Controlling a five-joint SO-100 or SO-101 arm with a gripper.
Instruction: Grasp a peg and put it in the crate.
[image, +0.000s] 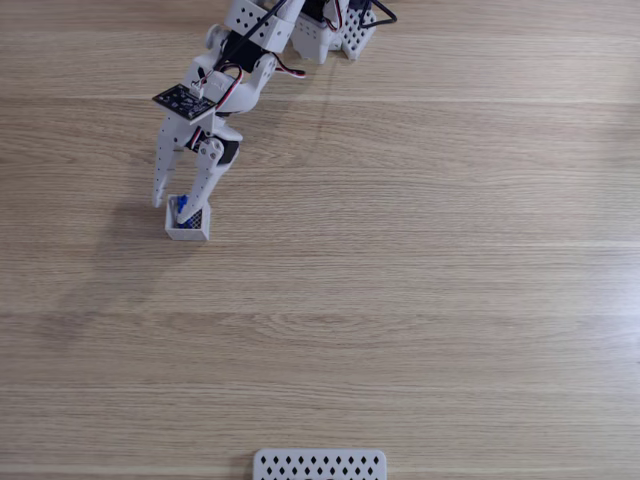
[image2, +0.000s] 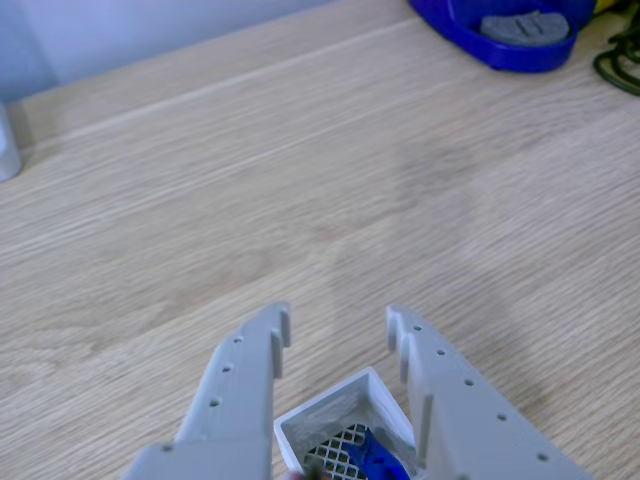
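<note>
In the fixed view the arm (image: 255, 60) reaches from its base at the top edge down and to the left across the tabletop (image: 420, 280), its links folded so that the wrist tips forward and the jaws point down at the crate (image: 188, 222). A small dark circuit board (image: 184, 99) sits flat on the wrist, with red and black wires looping back toward the base. The gripper (image: 178, 201) hangs directly over the crate with its jaws spread: one finger ends just outside the crate's left wall, the other comes down over its opening. The peg (image: 181, 208) shows as a small blue sliver inside the crate, close to the lower fingertip; whether the finger touches it is hard to tell at this size. In the other view the gripper (image2: 340, 335) fills the bottom of the frame, its two grey fingers (image2: 240, 385) wide apart and cut off by the lower edge, nothing pinched between them. Between them lies the crate (image2: 335, 407), only its far corner and part of its dark mesh floor showing. The peg (image2: 378, 460) lies on that mesh beside the right finger, which hides part of it, and the frame cuts off its near end. A blue object (image2: 510, 35) sits at the top right, cropped. In the fixed view a white plate (image: 320, 465) with diamond holes is cut off by the bottom edge, well apart from the crate.
</note>
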